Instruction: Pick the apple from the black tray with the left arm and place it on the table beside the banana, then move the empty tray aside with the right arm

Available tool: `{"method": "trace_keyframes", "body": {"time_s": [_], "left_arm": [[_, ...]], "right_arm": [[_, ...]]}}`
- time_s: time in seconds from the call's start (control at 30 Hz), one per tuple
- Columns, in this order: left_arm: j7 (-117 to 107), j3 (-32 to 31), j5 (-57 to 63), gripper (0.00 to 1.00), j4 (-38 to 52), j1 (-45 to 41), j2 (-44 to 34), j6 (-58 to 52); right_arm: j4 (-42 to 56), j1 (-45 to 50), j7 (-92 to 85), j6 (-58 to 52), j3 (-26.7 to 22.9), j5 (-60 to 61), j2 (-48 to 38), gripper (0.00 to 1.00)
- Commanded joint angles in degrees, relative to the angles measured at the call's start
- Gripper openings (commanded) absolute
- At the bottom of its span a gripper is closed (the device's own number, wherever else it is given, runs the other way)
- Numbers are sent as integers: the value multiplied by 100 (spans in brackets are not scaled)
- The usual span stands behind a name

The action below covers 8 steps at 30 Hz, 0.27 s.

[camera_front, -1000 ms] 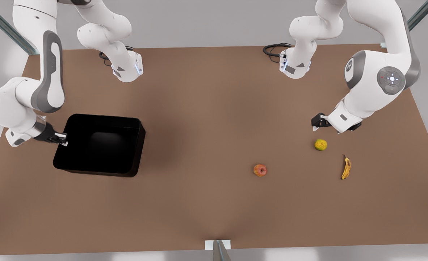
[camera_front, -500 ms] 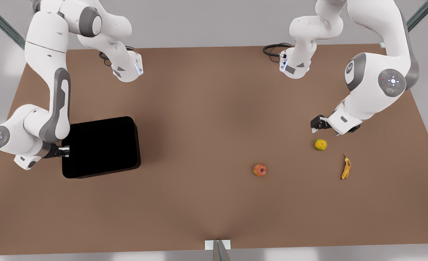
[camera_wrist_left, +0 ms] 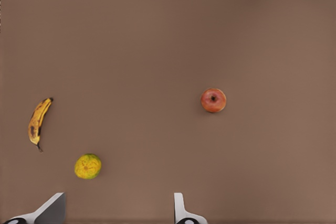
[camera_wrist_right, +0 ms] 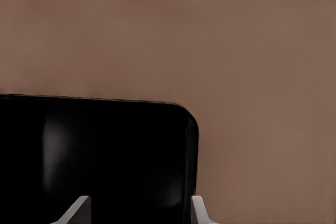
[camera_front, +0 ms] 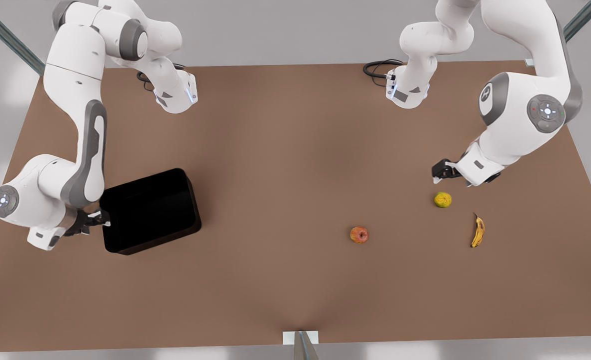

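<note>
- Fruit lies loose on the table in the front view: the apple sits well apart from the left gripper, which hangs just beside the yellow-green fruit, with the banana near.
- The right gripper meets the left wall of the black tray; the tray is empty and skewed.
- Left wrist view: the left gripper's fingers are spread wide, holding nothing, over bare table, apple beyond them.
- Right wrist view: fingers look parted at the tray's wall; I cannot tell whether they grip it.
</note>
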Motion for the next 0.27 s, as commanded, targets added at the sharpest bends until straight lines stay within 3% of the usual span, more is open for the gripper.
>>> {"method": "trace_keyframes", "body": {"time_s": [0.0, 0.1, 0.23], "left_arm": [[-40, -2, -1, 100, 5, 83, 18, -1], [-40, -2, -124, 100, -4, 153, 9, -1], [-48, -2, -116, 100, -21, 171, 9, -10]], "right_arm": [[503, 467, 1772, -1541, 14, 143, -239, 100], [679, 1320, 4190, -1550, 23, 3, -801, 100], [485, 1522, 4762, -1603, -12, -788, -1091, 100]]}}
